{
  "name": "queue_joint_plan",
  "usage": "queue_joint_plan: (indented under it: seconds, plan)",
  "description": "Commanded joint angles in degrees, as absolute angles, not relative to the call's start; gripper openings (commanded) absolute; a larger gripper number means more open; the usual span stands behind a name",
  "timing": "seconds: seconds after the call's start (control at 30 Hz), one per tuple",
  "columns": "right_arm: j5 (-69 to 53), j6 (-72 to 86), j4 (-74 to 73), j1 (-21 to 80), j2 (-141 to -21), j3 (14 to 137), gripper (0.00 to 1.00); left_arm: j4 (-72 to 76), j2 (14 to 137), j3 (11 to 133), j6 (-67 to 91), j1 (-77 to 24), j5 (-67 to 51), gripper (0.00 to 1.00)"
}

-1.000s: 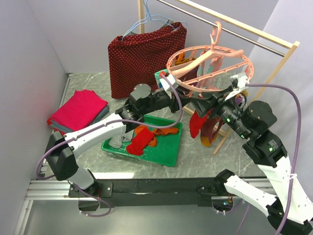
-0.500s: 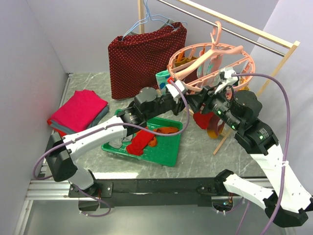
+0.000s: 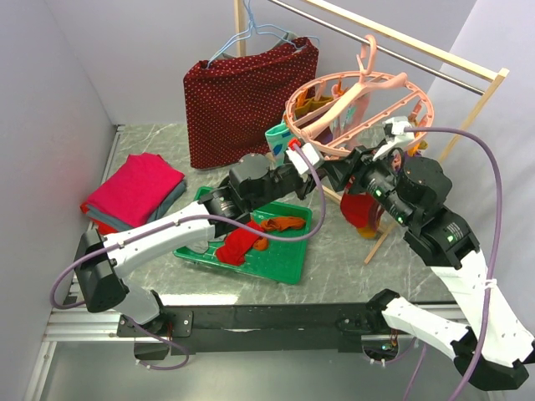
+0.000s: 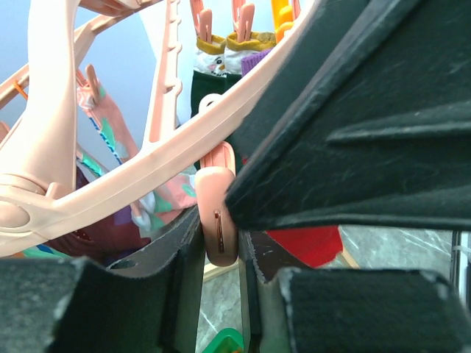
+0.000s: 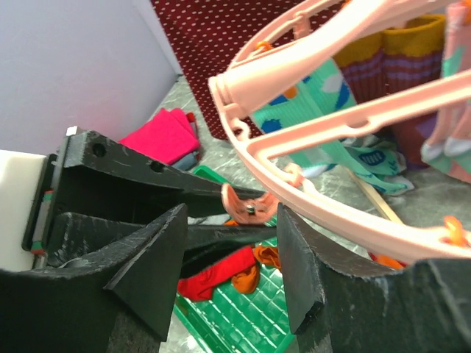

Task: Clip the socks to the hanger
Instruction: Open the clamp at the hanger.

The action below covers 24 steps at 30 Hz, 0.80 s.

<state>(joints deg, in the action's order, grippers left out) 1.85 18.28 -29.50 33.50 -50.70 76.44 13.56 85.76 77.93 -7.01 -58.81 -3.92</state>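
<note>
Socks (image 3: 236,245): three loose in the green tray (image 3: 280,261), one red, one orange (image 3: 280,223), one grey (image 3: 201,242); well below the ring, none lifted.
Already clipped: several on the hanger (image 4: 147,165), among them a mint patterned sock (image 5: 316,110), a purple-orange striped sock (image 5: 397,59) and a dark green sock (image 4: 208,84) with a yellow cuff; hang from pegs on the far side.
Hanging red sock (image 3: 355,207): dangles under the near rim, next to another striped piece; cannot tell whether pegged or carried.
Hanger position: hooked on the metal rail (image 3: 418,60) of the wooden rack (image 3: 240,25), tilted, near rim between the two grippers.
Left gripper (image 4: 221,246): narrow, pinched on a clip peg (image 4: 219,235) just under the rim.
Right gripper (image 5: 232,220): jaws apart, a pink peg seen between them; faces the same peg, just beside the left fingers.
Progress, as a judgement: probably past halfway; a peg in hand, no sock at its mouth yet.
Left to do: bring a sock edge into the peg, release, then repeat for the tray's three.
Around: dark-red dotted cloth (image 3: 242,100) on a blue wire hanger (image 3: 251,38) behind; folded pink stack (image 3: 138,188) at far left.
In the way: both grippers crowded at one peg; hung socks close around it; free-swinging ring likely to shift under a push.
</note>
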Motion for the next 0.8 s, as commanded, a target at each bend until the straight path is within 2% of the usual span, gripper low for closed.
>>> queue_joint_plan:
  seconds: [0.0, 0.33, 0.77]
  plan:
    - [7.82, 18.63, -27.77, 33.22, -48.43, 75.59, 0.59, 16.35, 83.41, 79.45, -8.52, -59.68, -3.6, 0.25]
    - [7.74, 19.78, -25.05, 33.22, -48.08, 73.3, 0.61, 16.17, 84.11, 80.24, -9.05, -60.64, -3.34, 0.19]
    - [8.35, 20.83, -18.81, 33.31, -50.1, 71.98, 0.66, 16.35, 85.34, 80.33, -9.32, -62.49, -2.64, 0.18]
